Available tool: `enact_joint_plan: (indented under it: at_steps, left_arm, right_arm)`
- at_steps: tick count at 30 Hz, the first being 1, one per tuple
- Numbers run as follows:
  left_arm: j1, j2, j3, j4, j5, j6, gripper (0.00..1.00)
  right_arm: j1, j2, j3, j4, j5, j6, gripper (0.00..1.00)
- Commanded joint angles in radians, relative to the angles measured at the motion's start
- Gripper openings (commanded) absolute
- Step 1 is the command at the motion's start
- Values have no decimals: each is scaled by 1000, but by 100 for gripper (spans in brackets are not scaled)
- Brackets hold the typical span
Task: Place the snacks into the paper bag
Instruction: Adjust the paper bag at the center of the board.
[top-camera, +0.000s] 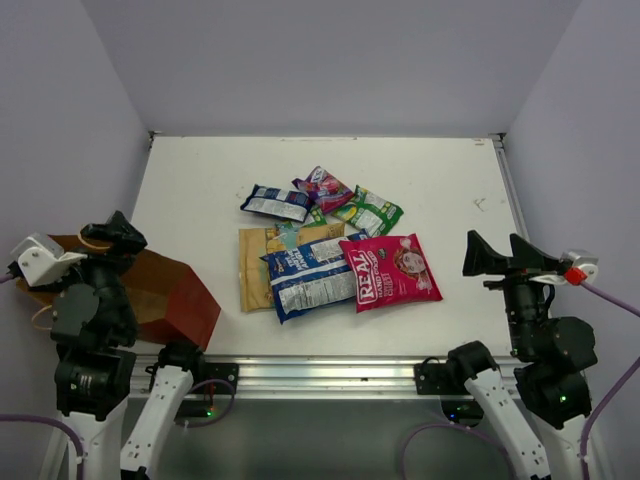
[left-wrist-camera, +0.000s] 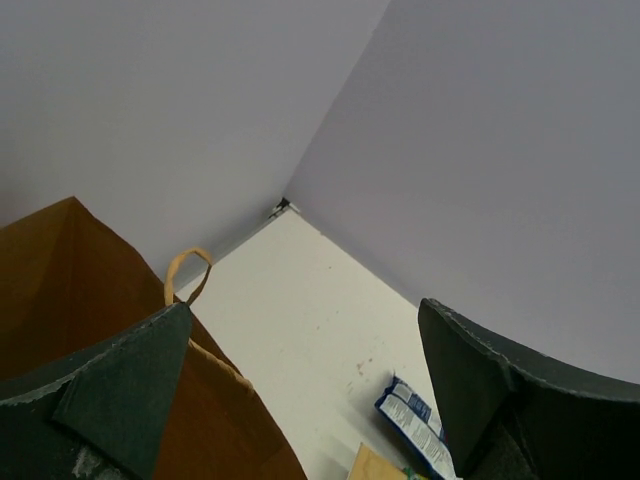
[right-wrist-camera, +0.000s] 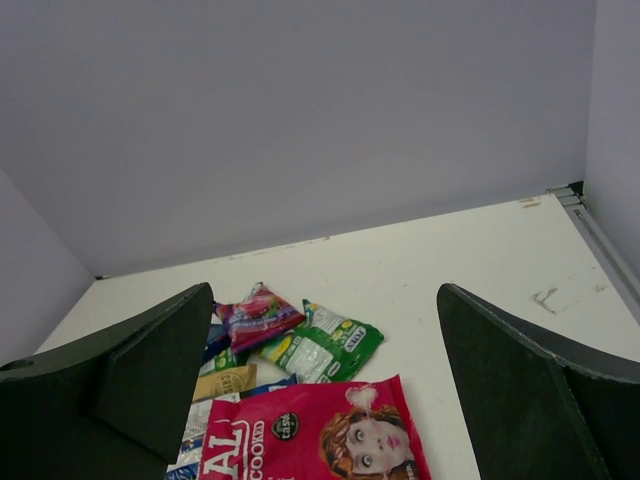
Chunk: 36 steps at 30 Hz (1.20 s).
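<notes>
Holds the left gripper (top-camera: 113, 235) just above the paper bag (top-camera: 175, 295), likely to tend its mouth, and the right gripper (top-camera: 503, 255) well to the bag's right, both with jaws spread wide and empty, facing the snacks (top-camera: 330, 255) heaped on the table (top-camera: 200, 190) right of the bag.

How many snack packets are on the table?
6: dark blue, purple-pink and green at the far side; tan-gold, blue-white and pink-red nearer. More may hide underneath.
</notes>
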Motion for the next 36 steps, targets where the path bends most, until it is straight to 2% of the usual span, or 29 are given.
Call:
enact_joint_plan:
  at_steps: [1, 11, 19, 24, 30, 33, 36]
  left_arm:
    - [6, 101, 67, -126, -73, -90, 100]
    - [6, 220, 119, -358, -145, -179, 99]
    - [8, 279, 47, -363, -173, -210, 94]
    - [8, 318, 5, -306, -153, -219, 91]
    - [8, 401, -13, -266, -180, -213, 81]
    - [9, 438, -16, -265, -200, -213, 71]
    - [11, 461, -24, -255, -205, -210, 65]
  right_arm:
    - [4, 37, 15, -5, -28, 22, 99]
    - [4, 21, -5, -22, -53, 33, 99]
    - [4, 17, -9, -22, -66, 36, 98]
    - [2, 14, -14, -25, -85, 37, 99]
    - [2, 12, -13, -28, -92, 34, 98]
    - [4, 11, -13, -28, -92, 36, 99]
    - [4, 8, -16, -31, -94, 37, 99]
